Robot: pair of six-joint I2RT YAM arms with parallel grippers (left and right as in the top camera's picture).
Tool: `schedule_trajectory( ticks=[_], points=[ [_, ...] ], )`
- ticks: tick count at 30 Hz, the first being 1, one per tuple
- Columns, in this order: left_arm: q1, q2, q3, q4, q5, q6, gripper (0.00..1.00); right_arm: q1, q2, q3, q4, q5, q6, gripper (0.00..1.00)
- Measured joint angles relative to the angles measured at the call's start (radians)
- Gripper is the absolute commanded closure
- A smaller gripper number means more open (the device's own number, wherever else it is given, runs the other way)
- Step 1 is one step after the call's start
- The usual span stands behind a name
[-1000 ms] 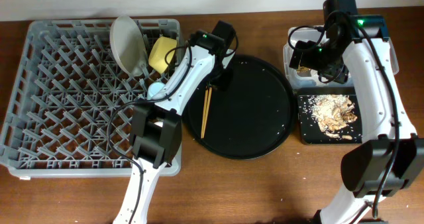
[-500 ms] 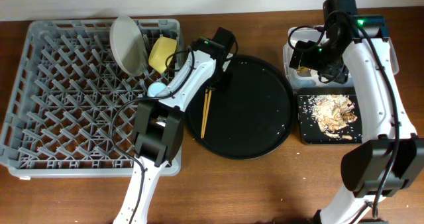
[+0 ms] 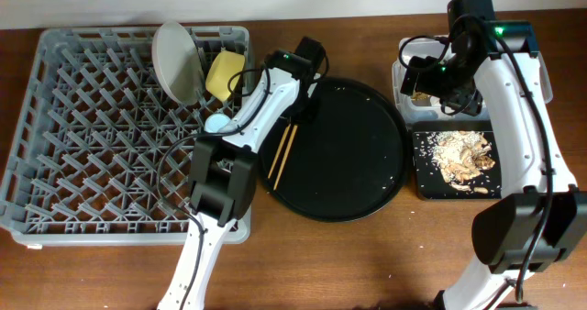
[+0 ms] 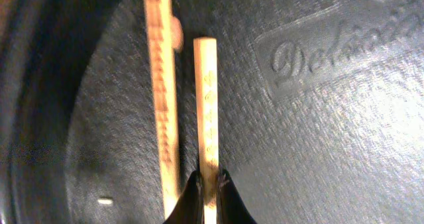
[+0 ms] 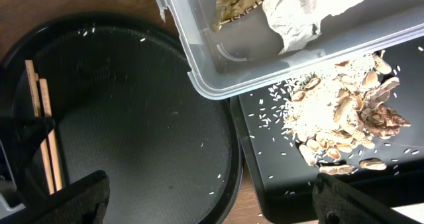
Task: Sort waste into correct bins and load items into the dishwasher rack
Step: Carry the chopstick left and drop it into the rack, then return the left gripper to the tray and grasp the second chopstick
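Robotics lab bench staged as a kitchen clean-up, white robot arms (image 3: 518,108) fixed at a brown wooden table (image 3: 385,264), grey dishwasher rack (image 3: 83,145), clear tub (image 5: 218,65), black tray (image 3: 425,180) of food scraps (image 3: 463,154)

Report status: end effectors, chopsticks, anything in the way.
Left end effector shut on one chopstick on the round black tray; second chopstick lies alongside. Right end effector open, empty, by the clear tub. Nothing seen blocking.

Embossed cursive lettering stands on the floor of the round black tray (image 4: 318,138), at the upper right of the left wrist frame. It reads "Delicio" before the frame edge cuts it off. Faint printed marks run along the chopsticks (image 4: 206,118), too small to read.
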Motion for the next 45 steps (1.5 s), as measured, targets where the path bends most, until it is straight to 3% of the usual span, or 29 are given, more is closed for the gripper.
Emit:
schedule_trajectory(
  ticks=[8,11,14,18,20,23,28,29,30,31,32,33,39,45],
  points=[
    [0.007,0.028,0.655,-0.459,-0.064,0.0,0.99,0.0,0.0,0.0,0.0,0.0,0.001,0.02],
    [0.053,-0.019,0.742,-0.472,-0.092,0.004,0.99,0.0,0.0,0.0,0.0,0.0,0.0,0.02],
    [0.11,-0.142,0.648,-0.473,-0.097,0.005,0.99,0.0,0.0,0.0,0.0,0.0,0.0,0.02],
    [0.255,-0.536,0.223,-0.473,-0.175,-0.005,0.99,0.0,0.0,0.0,0.0,0.0,0.0,0.02],
    [0.321,-0.642,0.067,-0.452,-0.209,-0.012,0.99,0.0,0.0,0.0,-0.001,0.0,0.001,0.02],
    [0.394,-0.686,-0.212,-0.262,-0.247,0.019,0.99,0.0,0.0,0.0,-0.002,0.0,0.0,0.02],
    [0.391,-0.66,-0.546,0.086,-0.241,0.095,1.0,0.0,0.0,-0.001,0.001,0.0,0.0,0.02],
    [0.391,-0.66,-0.58,0.132,-0.241,0.102,0.99,0.0,0.0,-0.001,0.0,0.0,0.0,0.01],
    [0.391,-0.66,-0.621,0.174,-0.241,0.112,0.93,0.0,0.0,-0.001,0.0,0.0,-0.001,0.02],
    [0.391,-0.66,-0.644,0.193,-0.241,0.122,0.68,0.0,0.0,-0.001,0.0,0.0,0.0,0.02],
    [0.391,-0.66,-0.656,0.204,-0.242,0.138,0.56,0.0,0.0,-0.001,0.0,0.0,0.0,0.02],
    [0.391,-0.66,-0.659,0.205,-0.246,0.137,0.52,0.0,0.0,-0.001,0.0,0.0,0.0,0.02],
    [0.354,-0.66,-0.639,0.204,-0.227,0.147,0.51,0.0,0.0,-0.001,0.0,0.0,0.0,0.02],
    [0.108,-0.683,-0.579,0.313,-0.068,0.132,0.47,0.0,0.0,-0.001,0.0,0.0,0.0,0.02]
  ],
)
